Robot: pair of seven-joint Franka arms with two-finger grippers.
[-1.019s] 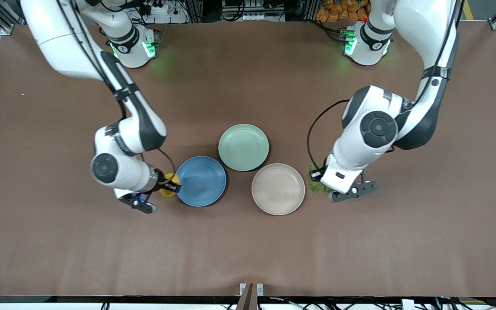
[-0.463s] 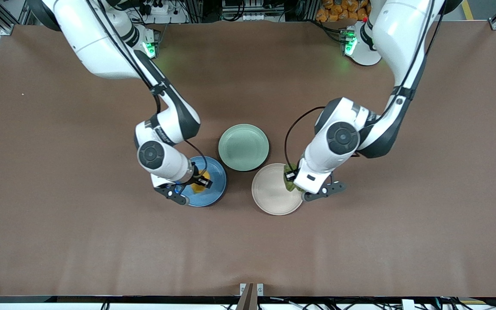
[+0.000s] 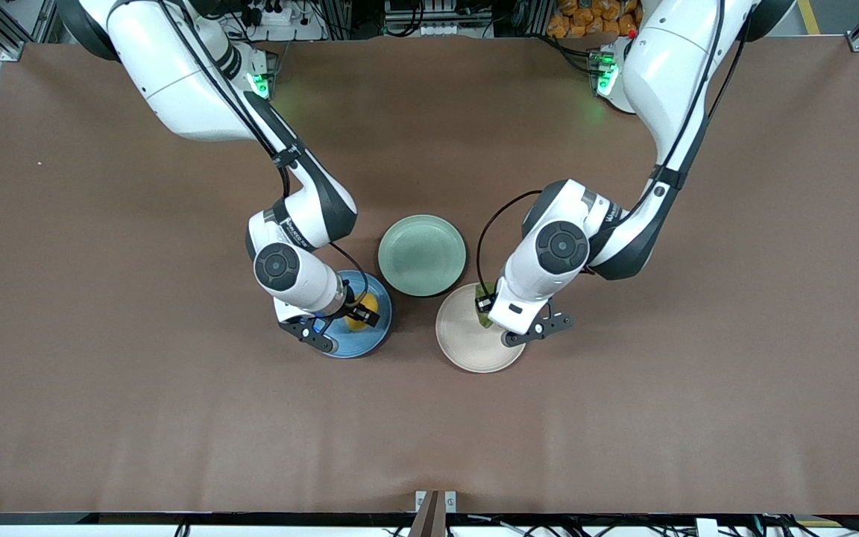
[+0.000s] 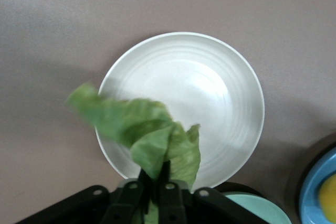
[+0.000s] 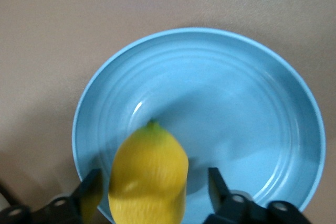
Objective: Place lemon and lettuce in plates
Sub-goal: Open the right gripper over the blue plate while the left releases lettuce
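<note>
The yellow lemon (image 5: 149,174) sits between the spread fingers of my right gripper (image 5: 154,182), over the blue plate (image 5: 236,114). There is a gap between the lemon and one finger (image 5: 215,182). In the front view the lemon (image 3: 362,312) shows just past the right gripper (image 3: 355,317) above the blue plate (image 3: 370,341). My left gripper (image 4: 156,174) is shut on the green lettuce (image 4: 142,129), which hangs over the rim of the beige plate (image 4: 210,87). In the front view the lettuce (image 3: 484,313) is at the beige plate's (image 3: 467,347) edge.
A pale mint green plate (image 3: 422,255) lies between the two arms, farther from the front camera than the blue and beige plates and close to both. Brown table top surrounds the plates.
Both arms have swung toward the middle of the table. The lemon went from beside the blue plate to over it. The lettuce went from beside the beige plate to over its rim.
</note>
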